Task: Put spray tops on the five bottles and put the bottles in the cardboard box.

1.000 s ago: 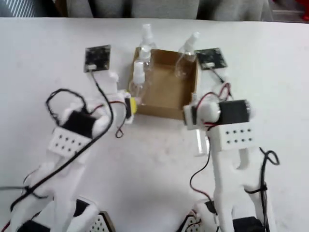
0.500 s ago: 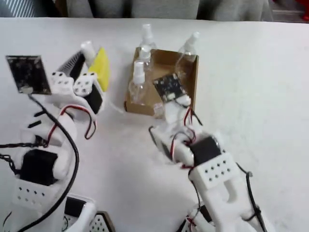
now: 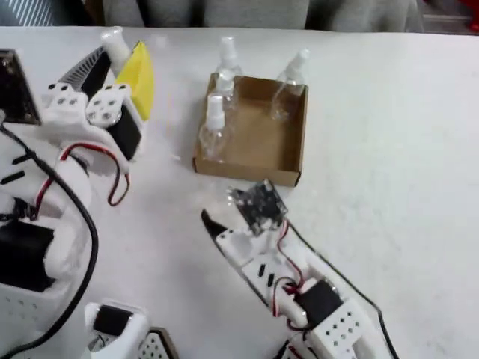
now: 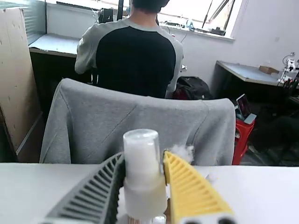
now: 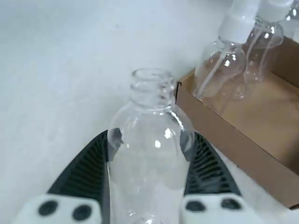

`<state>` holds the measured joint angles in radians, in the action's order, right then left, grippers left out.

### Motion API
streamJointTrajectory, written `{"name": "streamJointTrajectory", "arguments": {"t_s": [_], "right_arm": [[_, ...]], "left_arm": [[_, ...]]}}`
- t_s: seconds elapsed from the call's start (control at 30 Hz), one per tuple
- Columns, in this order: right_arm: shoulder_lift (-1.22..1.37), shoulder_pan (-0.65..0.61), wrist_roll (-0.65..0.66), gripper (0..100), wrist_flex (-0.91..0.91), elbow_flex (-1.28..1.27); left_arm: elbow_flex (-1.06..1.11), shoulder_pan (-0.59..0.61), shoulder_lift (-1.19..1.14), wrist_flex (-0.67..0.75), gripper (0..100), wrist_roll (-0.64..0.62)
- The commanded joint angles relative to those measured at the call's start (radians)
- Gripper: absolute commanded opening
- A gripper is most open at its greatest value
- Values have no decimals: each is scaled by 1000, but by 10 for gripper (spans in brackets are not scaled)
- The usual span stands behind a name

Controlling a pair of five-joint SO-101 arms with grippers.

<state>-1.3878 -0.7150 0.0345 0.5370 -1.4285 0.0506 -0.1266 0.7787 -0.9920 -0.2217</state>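
Note:
My left gripper [image 4: 142, 161] is raised over the table's far left and shut on a white spray top [image 4: 140, 172], which sits between its grey and yellow fingers. From above, that spray top [image 3: 114, 37] sticks out past the yellow finger [image 3: 138, 71]. My right gripper [image 5: 149, 140] is shut on a clear bottle [image 5: 149, 154] with a bare, open neck. It sits in front of the cardboard box [image 3: 281, 146], with its black fingertips [image 3: 209, 222] pointing to the left. Several capped bottles [image 3: 213, 127] stand in the box.
One capped bottle [image 3: 227, 51] stands at the box's far rim and another [image 3: 288, 78] at its far right corner. The box's near wall [image 5: 233, 135] is close beside the held bottle. Bare white table lies to the right of the box.
My left arm has swung away from the box to the far left and lifted, spray top held. My right arm has drawn back from the box toward the near side with the open bottle.

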Motion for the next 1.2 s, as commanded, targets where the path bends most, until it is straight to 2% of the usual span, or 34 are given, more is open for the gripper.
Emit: {"name": "streamJointTrajectory", "arguments": {"t_s": [0.0, 0.2, 0.33, 0.43, 0.53, 0.83, 1.17], "right_arm": [[-165, -28, 0, 18, -51, -60], [-334, -28, -3, 18, -48, -141], [-406, -51, -6, 17, -47, -189], [-414, -97, -2, 17, -38, -204], [-414, -119, -2, 18, -8, -204], [-414, -116, 0, 18, -12, -203], [-414, -116, 0, 18, -13, -206]], "left_arm": [[-86, -30, -54, -77, 24, 3], [-68, -87, -62, -110, 24, 3], [-17, -120, -64, -29, 24, 3], [11, -127, -64, 28, 24, 3], [18, -130, -64, 28, 24, 3], [121, -131, -56, 32, 24, 3], [132, -131, -56, 28, 23, 3]]}}
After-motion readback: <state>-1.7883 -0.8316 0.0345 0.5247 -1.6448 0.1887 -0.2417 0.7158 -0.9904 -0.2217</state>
